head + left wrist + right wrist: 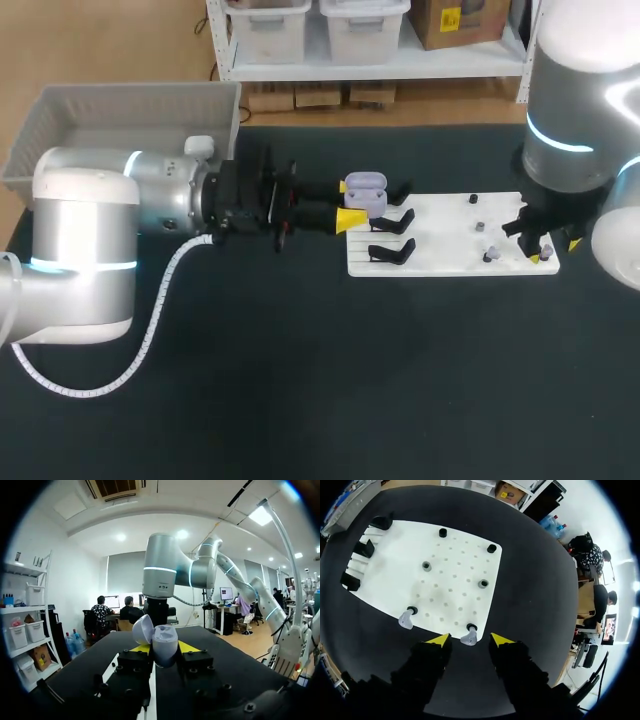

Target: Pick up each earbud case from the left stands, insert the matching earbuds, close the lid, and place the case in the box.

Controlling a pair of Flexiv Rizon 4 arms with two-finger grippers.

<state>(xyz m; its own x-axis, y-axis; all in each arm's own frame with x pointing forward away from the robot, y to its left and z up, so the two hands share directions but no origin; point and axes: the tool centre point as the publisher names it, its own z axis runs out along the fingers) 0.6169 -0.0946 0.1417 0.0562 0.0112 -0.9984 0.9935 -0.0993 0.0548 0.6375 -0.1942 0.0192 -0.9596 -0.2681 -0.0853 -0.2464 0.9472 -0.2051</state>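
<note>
Head view shows one lavender earbud case [365, 186] with its lid up, gripped between the fingers of the left gripper [350, 203] over the left end of the one white board [450, 265], beside three black stands [393, 252]. The right gripper [540, 248] hangs over the board's right end. One grey box [120, 110] sits at the far left corner of the dark table [320, 380]. Left wrist view has the single case standing upright between the two yellow tips, which press its body from either side; its lid [142, 629] is tipped open, and the right arm [160, 575] rises across the table. Right wrist view counts the three stands along the board's left end, four bare pegs [483, 584], two of them black and two grey, and two grey earbuds [406, 619] seated on the row nearest the gripper. The right gripper's fingers are about half open, and one earbud lies just ahead between the tips, touching neither.
</note>
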